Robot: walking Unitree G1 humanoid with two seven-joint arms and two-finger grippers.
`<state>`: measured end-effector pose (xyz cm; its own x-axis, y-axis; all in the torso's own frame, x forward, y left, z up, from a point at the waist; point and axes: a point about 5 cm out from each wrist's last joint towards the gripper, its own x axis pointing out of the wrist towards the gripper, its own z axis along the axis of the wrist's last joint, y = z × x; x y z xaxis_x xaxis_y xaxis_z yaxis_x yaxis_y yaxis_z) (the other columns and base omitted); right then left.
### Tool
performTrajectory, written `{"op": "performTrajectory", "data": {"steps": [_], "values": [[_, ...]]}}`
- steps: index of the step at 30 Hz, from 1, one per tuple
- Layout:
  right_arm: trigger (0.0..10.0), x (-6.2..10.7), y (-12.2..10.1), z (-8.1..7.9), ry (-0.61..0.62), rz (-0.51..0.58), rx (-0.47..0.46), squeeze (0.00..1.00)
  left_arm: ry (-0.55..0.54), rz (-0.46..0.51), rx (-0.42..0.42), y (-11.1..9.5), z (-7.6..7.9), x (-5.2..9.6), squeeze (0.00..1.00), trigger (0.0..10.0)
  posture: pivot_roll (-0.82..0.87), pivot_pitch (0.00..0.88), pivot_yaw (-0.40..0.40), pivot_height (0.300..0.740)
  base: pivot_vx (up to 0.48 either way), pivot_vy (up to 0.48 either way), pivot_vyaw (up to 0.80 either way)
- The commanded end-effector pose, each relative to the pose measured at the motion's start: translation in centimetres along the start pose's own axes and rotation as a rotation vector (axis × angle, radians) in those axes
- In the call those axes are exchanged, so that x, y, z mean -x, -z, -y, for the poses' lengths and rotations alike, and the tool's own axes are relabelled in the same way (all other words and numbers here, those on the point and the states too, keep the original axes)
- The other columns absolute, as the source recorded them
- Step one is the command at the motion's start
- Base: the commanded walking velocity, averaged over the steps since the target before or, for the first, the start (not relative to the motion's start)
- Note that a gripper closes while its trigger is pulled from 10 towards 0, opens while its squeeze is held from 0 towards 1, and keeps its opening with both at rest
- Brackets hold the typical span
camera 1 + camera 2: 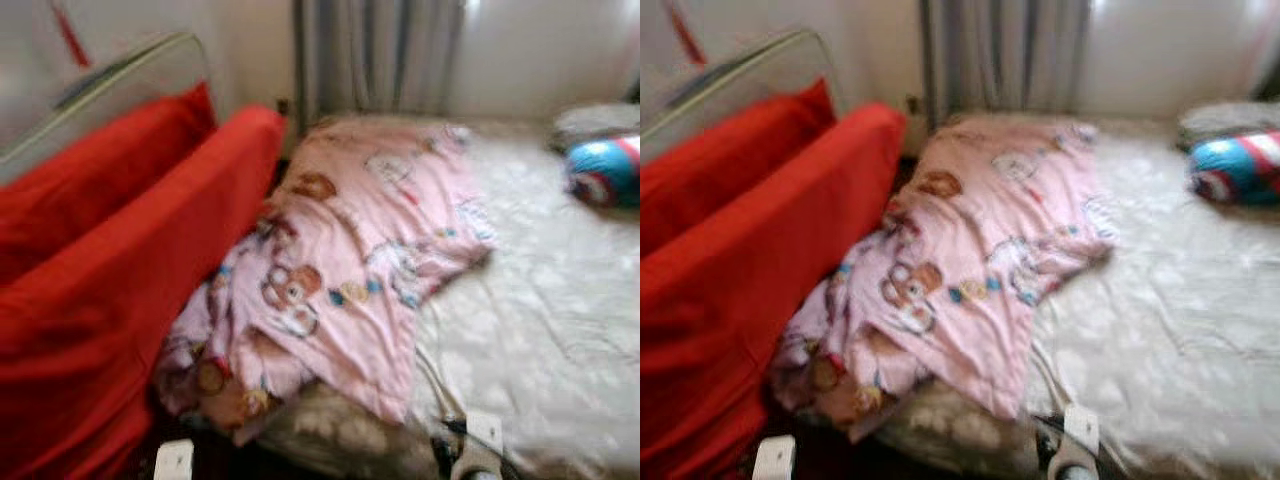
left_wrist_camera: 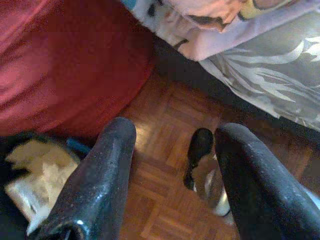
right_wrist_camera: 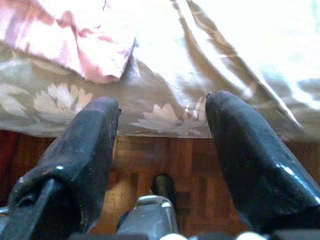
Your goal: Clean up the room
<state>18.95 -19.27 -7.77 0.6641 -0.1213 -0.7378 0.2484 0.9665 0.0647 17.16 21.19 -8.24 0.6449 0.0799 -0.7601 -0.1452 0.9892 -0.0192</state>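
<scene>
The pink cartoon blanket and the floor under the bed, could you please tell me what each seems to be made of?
Pink blanket: apparently soft printed fabric, matte; it creases and drapes over the bed edge. Floor: likely wood parquet, slightly glossy; small brown blocks in a square pattern catch light.

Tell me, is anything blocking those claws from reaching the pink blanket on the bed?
Nothing visible does. The pink blanket lies crumpled on the bed, spilling over its near edge beside the red cover. Both the left claw and right claw hang open, high over the wooden floor by the bed's edge.
</scene>
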Motion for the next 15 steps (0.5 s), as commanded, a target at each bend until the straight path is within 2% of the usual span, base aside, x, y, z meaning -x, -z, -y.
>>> {"op": "performTrajectory", "data": {"steps": [1, 5, 11, 15], "values": [[10.0, 0.1, 0.3, 0.0, 0.004, -0.006, 0.0, 0.0, 0.003, -0.026, -0.024, 0.7, 0.0, 0.2, 0.0, 10.0, -0.01, 0.0, 0.027, 0.74, 0.0, 0.0, 0.8], [10.0, 0.0, 0.1, 0.0, 0.003, 0.001, 0.0, 0.0, 0.021, -0.008, -0.025, 0.2, 0.8, -0.1, 0.0, 10.0, -0.01, 0.0, 0.025, 0.74, 0.0, 0.0, 0.54], [10.0, 0.0, 0.0, 0.1, 0.006, 0.006, -0.01, 0.0, 0.035, 0.024, -0.016, -0.9, 1.6, -0.4, 0.0, 10.0, -0.01, 0.0, 0.019, 0.74, 0.0, 0.0, 0.0], [10.0, 0.0, 0.0, 0.2, 0.005, 0.004, -0.007, 0.0, 0.034, 0.037, -0.003, -1.3, 1.6, -0.5, 0.0, 10.0, -0.02, 0.0, 0.015, 0.74, 0.0, 0.0, 0.0]]}}
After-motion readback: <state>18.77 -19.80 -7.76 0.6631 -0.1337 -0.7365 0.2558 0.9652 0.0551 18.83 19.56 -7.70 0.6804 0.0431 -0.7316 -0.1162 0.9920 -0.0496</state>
